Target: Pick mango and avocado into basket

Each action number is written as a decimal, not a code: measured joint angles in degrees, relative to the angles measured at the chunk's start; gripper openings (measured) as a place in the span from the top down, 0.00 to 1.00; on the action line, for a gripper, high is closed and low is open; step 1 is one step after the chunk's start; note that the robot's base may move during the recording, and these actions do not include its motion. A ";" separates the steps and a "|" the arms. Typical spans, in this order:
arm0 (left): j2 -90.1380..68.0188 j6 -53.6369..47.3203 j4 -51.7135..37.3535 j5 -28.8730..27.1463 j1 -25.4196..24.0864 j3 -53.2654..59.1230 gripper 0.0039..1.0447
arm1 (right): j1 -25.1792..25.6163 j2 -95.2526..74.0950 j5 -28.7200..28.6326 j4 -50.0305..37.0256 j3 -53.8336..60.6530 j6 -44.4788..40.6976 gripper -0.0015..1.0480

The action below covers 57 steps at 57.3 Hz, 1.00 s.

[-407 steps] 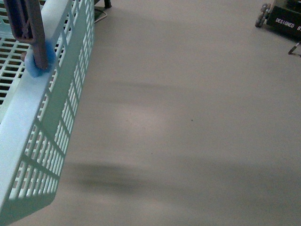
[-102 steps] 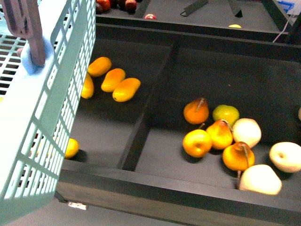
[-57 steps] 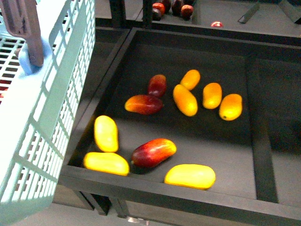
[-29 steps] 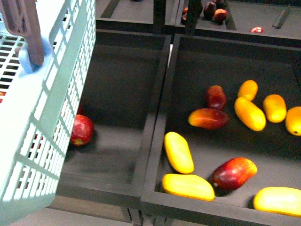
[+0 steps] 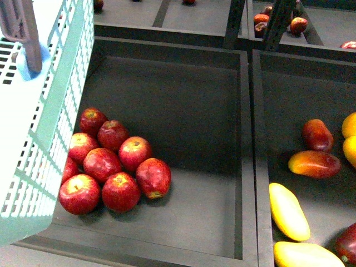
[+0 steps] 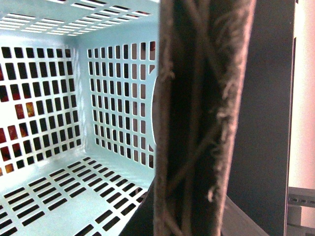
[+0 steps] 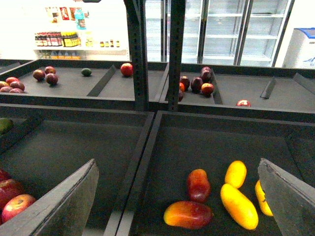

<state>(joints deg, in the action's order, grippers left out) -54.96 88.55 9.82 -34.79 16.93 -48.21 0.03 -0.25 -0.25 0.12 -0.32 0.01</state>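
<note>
The turquoise basket (image 5: 50,139) hangs at the left of the front view by its brown handle (image 5: 25,28). In the left wrist view its slotted inside (image 6: 74,187) shows no fruit, and my left gripper (image 6: 184,209) is shut on the brown ribbed handle (image 6: 197,98). Two all-yellow mangoes (image 5: 288,211) (image 5: 306,256) lie in the right bin's near corner. My right gripper (image 7: 177,206) is open above that bin, with nothing between its fingers (image 7: 64,206). A small dark green fruit, seemingly the avocado (image 7: 86,72), lies on the far upper shelf.
Several red apples (image 5: 111,167) are piled in the left bin beside the basket. A raised black divider (image 5: 248,156) separates the bins. Red-blushed mangoes (image 5: 314,164) and orange-yellow ones (image 7: 238,205) lie further in. Shelf posts (image 7: 138,54) stand behind, and a greenish fruit (image 7: 4,125) sits at the edge.
The front view has swept left along the shelf. The mango bin has slid to the right edge and the apple bin has come into view. The basket stays held at the left.
</note>
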 joint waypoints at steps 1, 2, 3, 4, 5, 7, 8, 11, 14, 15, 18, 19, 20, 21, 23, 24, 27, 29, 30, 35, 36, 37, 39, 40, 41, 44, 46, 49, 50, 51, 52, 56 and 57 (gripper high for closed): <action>0.00 0.00 0.00 0.11 0.00 0.00 0.94 | 0.00 0.00 0.02 0.00 0.00 0.00 0.07; 0.00 0.02 0.00 0.33 0.02 0.00 0.94 | -0.02 0.00 0.09 0.00 0.00 0.00 0.07; 0.00 0.04 0.00 0.66 0.04 0.00 0.94 | 0.00 0.00 0.17 0.00 0.00 0.00 0.07; 0.00 0.15 0.00 0.92 0.11 0.00 0.94 | 0.00 0.00 0.17 0.00 0.00 0.00 0.07; 0.00 0.24 0.00 1.40 0.15 0.00 0.94 | 0.00 0.00 0.17 0.00 0.00 0.00 0.07; 0.00 0.28 0.00 1.86 0.31 0.00 0.94 | 0.00 0.00 0.17 0.00 0.00 0.00 0.07; -0.02 0.44 0.00 1.99 0.35 0.00 0.94 | 0.00 0.00 0.17 0.00 0.00 0.00 0.07; -0.04 0.66 0.00 2.16 0.44 0.00 0.94 | 0.00 0.00 0.17 0.00 0.00 0.00 0.07; -0.02 0.68 0.00 2.01 0.46 0.00 0.94 | 0.00 0.00 0.17 0.00 0.00 0.00 0.07; -0.02 0.66 0.00 1.86 0.46 0.00 0.94 | 0.00 0.00 0.17 0.00 0.00 0.00 0.07; -0.02 0.63 0.00 1.64 0.44 0.00 0.94 | 0.00 0.00 0.17 0.00 0.00 0.00 0.07; -0.02 0.63 0.00 1.55 0.44 0.00 0.94 | 0.00 0.00 0.17 0.00 0.00 0.00 0.07; -0.02 0.63 0.00 1.49 0.39 0.00 0.94 | 0.00 0.00 0.17 0.00 0.00 0.00 0.07; -0.02 0.63 0.00 1.46 0.37 0.00 0.94 | 0.00 0.00 0.15 0.00 0.00 0.00 0.07; -0.02 0.63 0.00 1.31 0.37 0.00 0.94 | 0.00 0.00 0.17 0.00 0.00 0.00 0.07; 0.00 -0.59 -0.68 0.81 0.42 0.15 0.94 | 0.00 0.00 0.17 0.00 0.00 0.00 0.07; -0.17 -10.62 -8.22 0.98 0.92 2.01 0.94 | 0.00 0.00 0.17 0.00 0.00 0.00 0.07; -0.83 -20.28 -10.38 1.97 1.27 2.08 0.94 | 0.00 0.00 0.20 0.00 0.00 0.00 0.07; -1.29 -24.72 -10.78 2.82 1.31 1.90 0.94 | 0.00 0.00 0.17 0.00 0.00 0.00 0.07; -4.46 -55.80 -8.79 7.52 1.01 0.28 0.94 | 0.00 0.00 0.20 0.00 0.00 0.00 0.07; -4.87 -58.12 -8.41 8.15 0.90 0.02 0.94 | 0.00 0.00 0.20 0.00 0.00 0.00 0.07; -5.77 -62.45 -7.72 9.42 0.55 -0.57 0.94 | 0.00 0.00 0.20 0.00 0.00 0.00 0.07; -7.15 -67.25 -7.08 11.26 0.22 -1.42 0.94 | 0.00 0.00 0.17 0.00 0.00 0.00 0.07; -8.02 -69.02 -6.82 12.70 0.02 -1.92 0.94 | 0.00 0.00 0.20 0.00 0.00 0.00 0.07; -8.52 -70.27 -6.64 13.51 -0.02 -2.16 0.94 | 0.00 0.00 0.20 0.00 0.00 0.00 0.07; -10.84 -72.13 -5.35 17.25 -0.17 -3.39 0.94 | 0.00 0.00 0.17 0.00 0.00 0.00 0.07; -12.76 -72.67 -4.50 19.65 -0.09 -4.20 0.94 | 0.00 0.00 0.15 0.00 0.00 0.00 0.07; -15.30 -72.32 -3.41 23.54 0.15 -5.29 0.94 | 0.00 0.00 0.17 0.00 0.00 0.00 0.07; -15.85 -72.19 -3.21 24.46 0.24 -5.53 0.94 | 0.00 0.00 0.17 0.00 0.00 0.00 0.07; -16.87 -71.95 -3.04 26.08 0.52 -5.95 0.94 | 0.00 0.00 0.17 0.00 0.00 0.00 0.07; -17.97 -71.65 -3.04 27.56 0.85 -6.36 0.94 | 0.00 0.00 0.17 0.00 0.00 0.00 0.07; -21.51 -69.94 -3.23 33.27 2.40 -7.61 0.94 | 0.00 0.00 0.17 0.00 0.00 0.00 0.07; -21.97 -69.70 -3.39 34.05 2.62 -7.78 0.94 | 0.00 0.00 0.17 0.00 0.00 0.00 0.07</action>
<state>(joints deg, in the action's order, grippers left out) -76.93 18.85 6.44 -0.73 19.55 -55.99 0.03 -0.25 -0.08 0.12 -0.32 0.01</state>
